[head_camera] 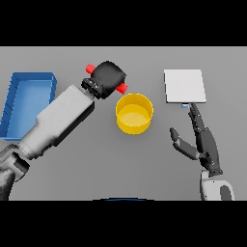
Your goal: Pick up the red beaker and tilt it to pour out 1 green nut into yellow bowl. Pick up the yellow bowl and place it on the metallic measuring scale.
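My left hand (pixel 108 77) is shut on the red beaker (pixel 122 88), which lies tilted almost on its side. Only the beaker's two red ends show past the dark fingers, one at the upper left and one pointing down toward the yellow bowl (pixel 134 114). The bowl stands in the middle of the table, just below and right of the beaker's lower end. No green nut is visible. The metallic measuring scale (pixel 185 86) is a pale square plate at the back right. My right hand (pixel 201 140) rests open just in front of the scale, fingers pointing toward it.
A blue tray (pixel 29 82) sits at the far left of the table, beside my left forearm. Bare grey tabletop lies between the bowl and the scale and in front of the bowl.
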You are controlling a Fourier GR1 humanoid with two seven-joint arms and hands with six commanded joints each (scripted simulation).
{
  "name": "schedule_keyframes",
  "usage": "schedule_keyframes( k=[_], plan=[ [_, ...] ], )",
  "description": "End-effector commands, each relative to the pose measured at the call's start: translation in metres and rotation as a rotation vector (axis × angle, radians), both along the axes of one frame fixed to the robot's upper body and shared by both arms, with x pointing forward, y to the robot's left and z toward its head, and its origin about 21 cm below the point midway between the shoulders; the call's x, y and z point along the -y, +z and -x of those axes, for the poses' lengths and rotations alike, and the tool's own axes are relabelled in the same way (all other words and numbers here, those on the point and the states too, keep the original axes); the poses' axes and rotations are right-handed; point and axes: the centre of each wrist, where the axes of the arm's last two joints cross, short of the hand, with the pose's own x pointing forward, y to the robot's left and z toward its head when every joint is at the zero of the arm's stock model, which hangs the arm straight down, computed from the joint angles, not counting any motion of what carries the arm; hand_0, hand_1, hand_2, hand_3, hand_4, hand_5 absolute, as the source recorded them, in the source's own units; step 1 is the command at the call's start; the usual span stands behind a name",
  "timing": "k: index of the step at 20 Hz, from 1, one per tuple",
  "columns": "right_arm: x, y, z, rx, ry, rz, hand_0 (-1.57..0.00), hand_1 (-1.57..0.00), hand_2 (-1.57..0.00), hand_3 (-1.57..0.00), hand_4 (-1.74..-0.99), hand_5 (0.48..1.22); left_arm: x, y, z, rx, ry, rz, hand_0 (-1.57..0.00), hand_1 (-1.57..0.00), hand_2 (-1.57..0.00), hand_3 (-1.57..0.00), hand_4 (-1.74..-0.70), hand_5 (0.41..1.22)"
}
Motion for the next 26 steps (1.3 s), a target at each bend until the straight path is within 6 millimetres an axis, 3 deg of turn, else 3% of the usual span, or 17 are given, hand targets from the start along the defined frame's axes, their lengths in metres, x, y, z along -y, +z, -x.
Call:
schedule_keyframes(
  k=[1, 4, 9, 16, 21, 26],
  plan=[
    [-0.005, 0.0, -0.003, -0.002, -0.003, -0.01, 0.0, 0.0, 0.0, 0.0, -1.206, 0.639, 0.0, -0.002, -0.001, 0.003, -0.025, -0.035, -1.57, -1.57, -1.57, -1.29, -1.72, 1.217],
    [-0.006, 0.004, -0.003, 0.021, -0.015, 0.012, 0.0, 0.0, 0.0, 0.0, -1.221, 0.617, 0.012, 0.001, -0.004, 0.021, -0.113, -0.138, -1.57, -1.57, -1.57, -1.43, -1.73, 1.219],
    [-0.005, 0.003, -0.004, 0.036, -0.037, 0.03, 0.0, 0.0, 0.0, 0.0, -1.193, 0.578, 0.031, 0.007, -0.003, 0.081, -0.223, -0.326, -1.57, -1.57, -1.57, -1.52, -1.73, 1.22],
    [-0.003, 0.006, -0.004, 0.046, -0.029, 0.023, 0.0, 0.0, 0.0, 0.0, -1.135, 0.567, 0.042, 0.009, -0.001, 0.185, -0.354, -0.567, -1.57, -1.57, -1.57, -1.56, -1.74, 1.221],
    [-0.008, 0.004, -0.006, 0.049, -0.032, 0.028, 0.0, 0.0, 0.0, 0.0, -1.136, 0.579, 0.052, 0.006, -0.002, 0.266, -0.415, -0.697, -1.57, -1.57, -1.57, -1.57, -1.73, 1.221],
    [-0.003, 0.005, -0.004, 0.067, -0.04, 0.03, 0.0, 0.0, 0.0, 0.0, -1.133, 0.575, 0.07, 0.028, -0.001, 0.384, -0.491, -0.822, -1.57, -1.57, -1.57, -1.57, -1.73, 1.221]
  ],
)
